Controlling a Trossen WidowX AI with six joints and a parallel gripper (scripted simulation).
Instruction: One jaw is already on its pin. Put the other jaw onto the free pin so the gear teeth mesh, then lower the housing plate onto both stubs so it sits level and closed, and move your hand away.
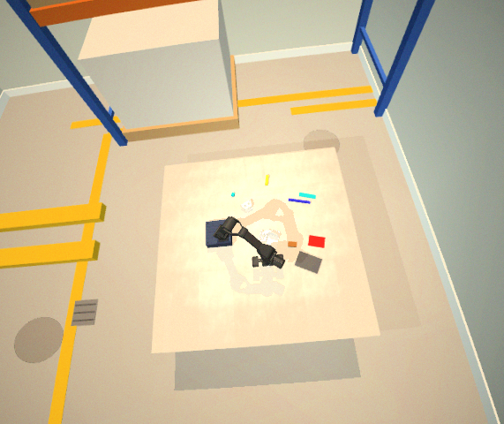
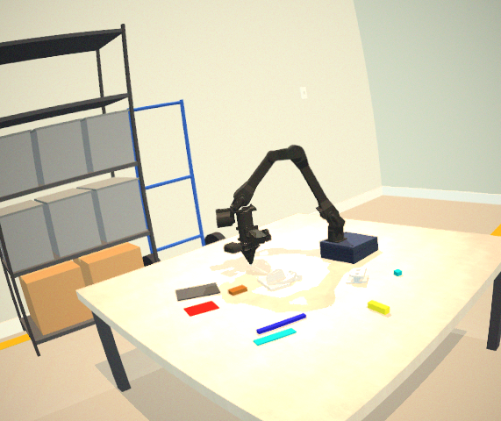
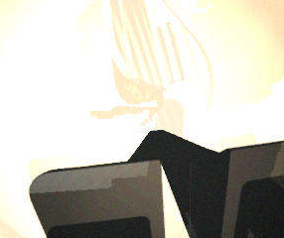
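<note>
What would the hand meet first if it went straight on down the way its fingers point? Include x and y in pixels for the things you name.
Most likely the pale tabletop [image 1: 197, 314] [image 2: 354, 335] [image 3: 13, 124], just beside the white assembly [image 1: 270, 236] [image 2: 278, 280]. The shut hand [image 1: 267, 261] [image 2: 251, 261] [image 3: 158, 135] points down at it, but glare could hide a low white part there.

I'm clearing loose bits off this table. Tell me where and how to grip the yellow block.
Grip the yellow block mid-length, coming from above, fingers across its long sides: it lies flat, narrow and elongated, with both sides looking unobstructed.
</note>
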